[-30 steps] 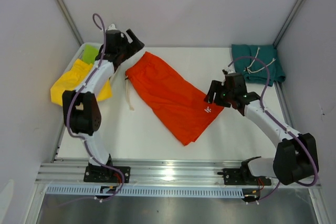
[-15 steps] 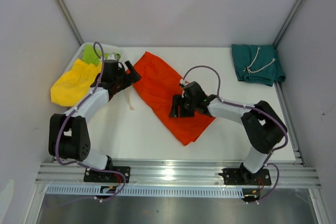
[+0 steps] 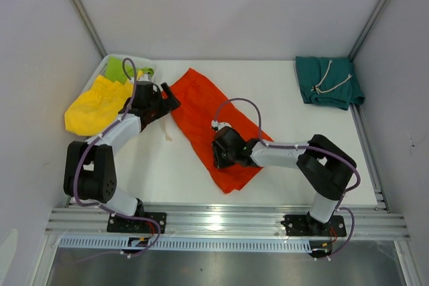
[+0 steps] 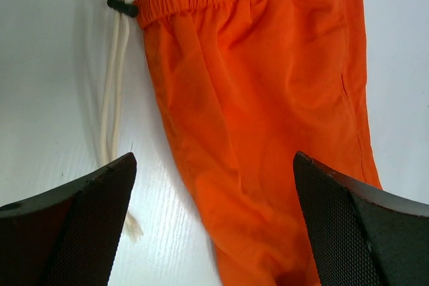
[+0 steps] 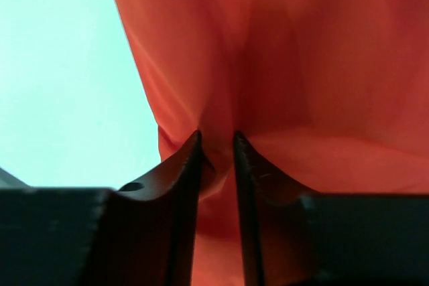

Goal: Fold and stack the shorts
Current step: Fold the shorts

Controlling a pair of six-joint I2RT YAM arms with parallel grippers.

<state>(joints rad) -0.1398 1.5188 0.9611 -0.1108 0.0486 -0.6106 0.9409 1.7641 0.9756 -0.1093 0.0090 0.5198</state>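
The orange shorts (image 3: 201,108) lie flat and slanted across the middle of the table, waistband at the upper left. My right gripper (image 3: 218,155) is down at the left edge of the leg; in the right wrist view its jaws (image 5: 216,137) stand narrow, pinching a raised ridge of the orange shorts (image 5: 301,45). My left gripper (image 3: 166,102) hovers by the waistband, wide open (image 4: 214,159), with the orange shorts (image 4: 268,98) and the white drawstring (image 4: 114,98) below it. The teal shorts (image 3: 328,82) lie folded at the back right.
A yellow pair (image 3: 100,102) and a lime-green pair (image 3: 117,68) are heaped in a white bin at the back left. Grey walls close in three sides. The metal rail (image 3: 214,222) runs along the near edge.
My right arm swept left across the orange shorts to the leg's left edge and narrowed its jaws on the cloth. My left arm came down beside the waistband, still open.
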